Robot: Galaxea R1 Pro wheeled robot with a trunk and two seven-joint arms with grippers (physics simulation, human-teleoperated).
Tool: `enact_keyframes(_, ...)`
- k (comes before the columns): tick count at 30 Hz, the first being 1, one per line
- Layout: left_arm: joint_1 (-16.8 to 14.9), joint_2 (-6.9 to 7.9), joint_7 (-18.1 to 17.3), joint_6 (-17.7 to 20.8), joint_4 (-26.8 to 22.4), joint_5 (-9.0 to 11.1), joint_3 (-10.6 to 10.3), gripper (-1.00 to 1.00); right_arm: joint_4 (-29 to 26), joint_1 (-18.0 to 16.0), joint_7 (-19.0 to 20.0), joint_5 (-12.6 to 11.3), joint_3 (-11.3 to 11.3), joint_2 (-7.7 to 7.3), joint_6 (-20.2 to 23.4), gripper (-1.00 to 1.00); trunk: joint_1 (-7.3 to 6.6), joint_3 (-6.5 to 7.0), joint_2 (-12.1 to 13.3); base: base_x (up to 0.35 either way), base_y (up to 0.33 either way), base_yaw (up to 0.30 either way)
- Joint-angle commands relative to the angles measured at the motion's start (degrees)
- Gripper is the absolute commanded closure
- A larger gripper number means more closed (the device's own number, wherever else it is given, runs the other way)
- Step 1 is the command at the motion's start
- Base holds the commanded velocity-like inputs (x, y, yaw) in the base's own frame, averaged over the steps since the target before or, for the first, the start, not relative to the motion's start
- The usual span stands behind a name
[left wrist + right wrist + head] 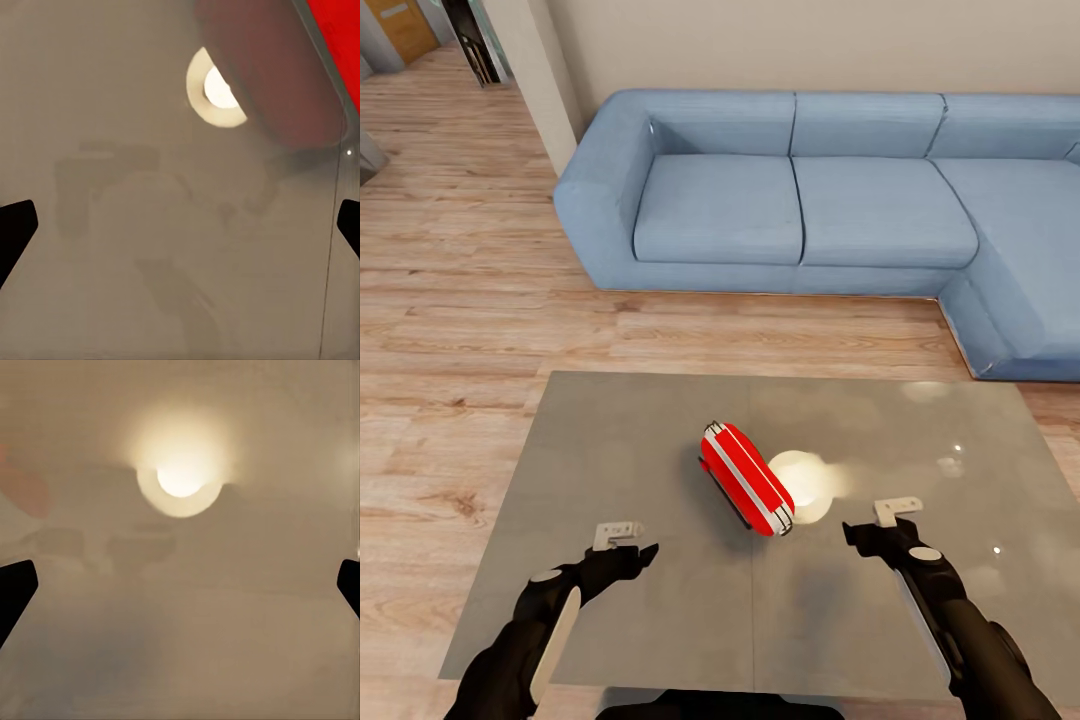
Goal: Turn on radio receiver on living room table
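1. The left gripper (pixel 628 541) hovers over the table (pixel 610 450) near its front edge, fingers spread wide and holding nothing. In its wrist view the two dark fingertips (pixel 16 225) sit far apart with bare glossy top between them.
2. The right gripper (pixel 880 525) hangs over the front half toward the right side, likewise wide apart and empty; its fingertips (pixel 15 585) frame only grey surface and a lamp reflection (pixel 180 480).
3. The radio receiver (pixel 748 478) stands on edge near the table's middle, between the two grippers and slightly beyond them, apart from both.
4. Risk, as I judge it: the radio is narrow and upright, so a sideways push could tip or slide it. I cannot see the dial, so a reach may meet the wrong face.
5. Beyond the far edge lie wood floor (pixel 460 280) and the blue sofa (pixel 810 200).
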Motion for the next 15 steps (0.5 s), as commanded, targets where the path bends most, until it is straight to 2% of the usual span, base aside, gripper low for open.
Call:
enact_keyframes(1,-0.04,-0.02,0.0,-0.02,0.08,0.01,0.0,-1.0,-0.05,0.0,0.01,0.03,-0.01,0.0,-0.02,-1.0,0.0,0.0,0.0,0.0,0.0,0.0)
enact_keyframes(6,-0.08,-0.07,0.0,-0.05,0.25,0.03,0.03,-1.0,-1.92,0.0,0.06,0.06,0.01,-0.08,0.56,-1.0,0.0,0.0,0.0,0.0,0.0,0.0)
enact_keyframes(9,-0.09,-0.08,0.0,-0.06,0.33,-0.01,0.05,-1.0,-6.21,0.0,0.09,0.07,0.12,-0.13,2.58,-1.0,0.0,0.0,0.0,0.0,0.0,0.0)
enact_keyframes(11,-0.1,-0.08,0.0,-0.13,0.45,-0.06,0.06,-1.0,-9.04,0.0,0.09,0.07,0.18,-0.14,4.73,-1.0,0.0,0.0,0.0,0.0,0.0,0.0)
enact_keyframes(12,-0.1,-0.08,0.0,-0.39,0.54,-0.05,0.07,-1.0,-11.81,0.0,0.1,0.07,0.23,-0.15,7.41,-1.0,0.0,0.0,0.0,0.0,0.0,0.0)
enact_keyframes(15,-0.1,-0.1,0.0,-1.37,0.87,0.0,0.04,-1.0,-15.68,0.0,0.1,0.09,0.28,-0.11,12.44,-1.0,0.0,0.0,0.0,0.0,0.0,0.0)
